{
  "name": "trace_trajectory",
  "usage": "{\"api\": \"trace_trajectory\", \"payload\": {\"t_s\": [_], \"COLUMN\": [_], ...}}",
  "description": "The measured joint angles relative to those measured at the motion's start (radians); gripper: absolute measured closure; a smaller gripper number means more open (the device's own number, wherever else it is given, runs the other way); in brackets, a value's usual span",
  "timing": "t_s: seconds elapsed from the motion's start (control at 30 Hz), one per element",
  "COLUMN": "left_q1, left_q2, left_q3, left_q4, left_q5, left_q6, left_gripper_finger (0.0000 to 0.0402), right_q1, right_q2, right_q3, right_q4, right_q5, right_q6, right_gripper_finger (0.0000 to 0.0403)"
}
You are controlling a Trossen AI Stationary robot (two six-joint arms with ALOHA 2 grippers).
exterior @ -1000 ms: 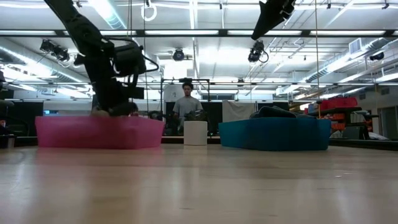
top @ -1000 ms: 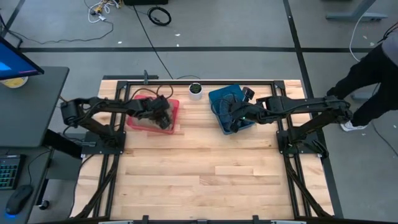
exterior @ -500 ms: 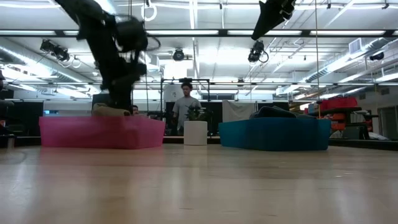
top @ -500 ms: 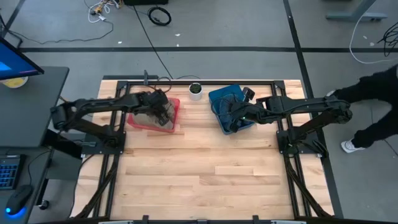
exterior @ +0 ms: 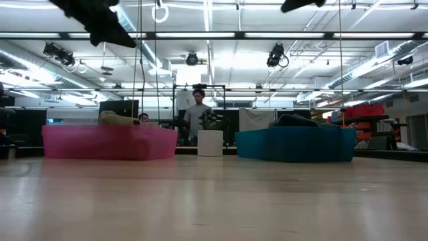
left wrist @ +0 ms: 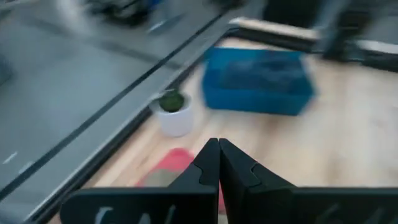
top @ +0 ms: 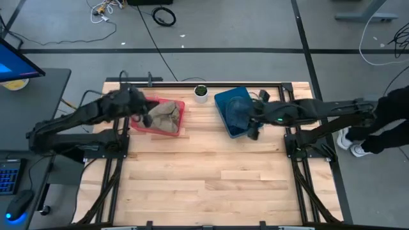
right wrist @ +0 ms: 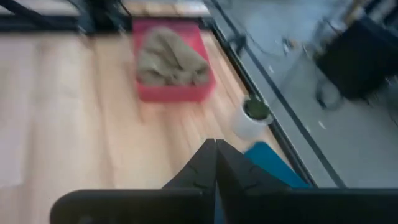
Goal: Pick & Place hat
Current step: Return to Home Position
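The tan hat (top: 165, 116) lies crumpled in the pink bin (top: 179, 107) at the table's far left; its top (exterior: 117, 118) shows over the bin's rim, and the right wrist view shows it too (right wrist: 171, 59). My left gripper (top: 144, 115) (left wrist: 218, 144) is shut and empty, raised above the bin's left end. My right gripper (top: 246, 119) (right wrist: 216, 144) is shut and empty, held high over the blue bin (top: 231, 110), which holds something dark.
A white pot with a small plant (top: 200, 92) stands between the two bins at the far edge. A black frame (top: 192, 83) runs along the far edge. A person (top: 390, 108) stands beyond the right edge, another (exterior: 198, 114) behind the table. Bare wood (top: 204, 179) fills the near half.
My left gripper has risen out of the pink bin and drawn back toward the table's left edge, leaving the hat lying in the bin. My right arm has pulled back a little toward the right edge and risen.
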Motion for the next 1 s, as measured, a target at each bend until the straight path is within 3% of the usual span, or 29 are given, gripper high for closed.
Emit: {"api": "trace_trajectory", "payload": {"t_s": [0.17, 0.4, 0.6, 0.83, 1.0], "left_q1": [-0.040, -0.066, -0.066, -0.066, -0.065], "left_q2": [-0.165, -0.277, -0.346, -0.379, -0.379], "left_q3": [-0.220, -0.434, -0.489, -0.573, -0.644], "left_q4": [0.224, 0.525, 0.577, 0.728, 0.858], "left_q5": [0.173, 0.185, 0.189, 0.324, 0.326], "left_q6": [0.017, 0.095, 0.103, 0.095, 0.092], "left_gripper_finger": [0.0399, 0.0399, 0.0399, 0.0399, 0.0399], "right_q1": [0.018, 0.019, 0.018, 0.018, 0.016], "right_q2": [-0.241, -0.556, -0.838, -1.098, -1.101], "right_q3": [-0.290, -0.609, -0.772, -0.921, -0.973], "right_q4": [0.275, 0.563, 0.559, 0.553, 0.565], "right_q5": [-0.104, -0.382, -0.370, -0.371, -0.371], "right_q6": [-0.042, -0.161, -0.096, -0.100, -0.118], "right_gripper_finger": [0.0390, 0.0390, 0.0389, 0.0389, 0.0389]}}
